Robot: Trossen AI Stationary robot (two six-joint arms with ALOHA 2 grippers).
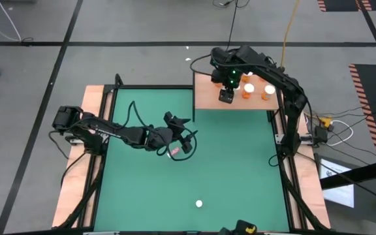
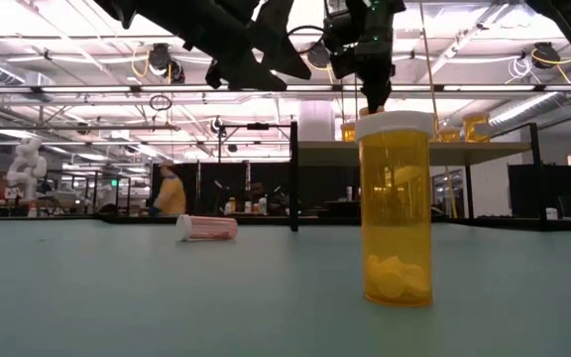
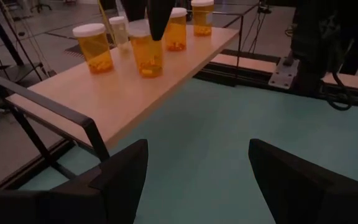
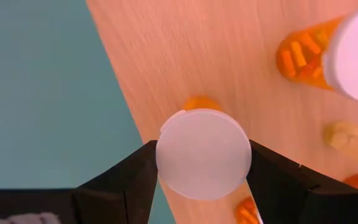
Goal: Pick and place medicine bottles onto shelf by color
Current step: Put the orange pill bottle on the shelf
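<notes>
Several medicine bottles point(image 1: 249, 91) already stood on the shelf point(image 1: 204, 99) while the right gripper point(image 4: 204, 155) clamped another by its white cap just above the board — the placing step, likely calling for a gentle lowering and release; the left gripper point(image 3: 197, 180) hovered spread apart over the mat, near a fallen bottle point(image 2: 207, 228)

- Two dark, jointed arms with black cables looping along them.
- The right gripper point(image 1: 226, 96) housing shows a small green light; its fingers point(image 4: 123, 186) are wedge-shaped, matte black.
</notes>
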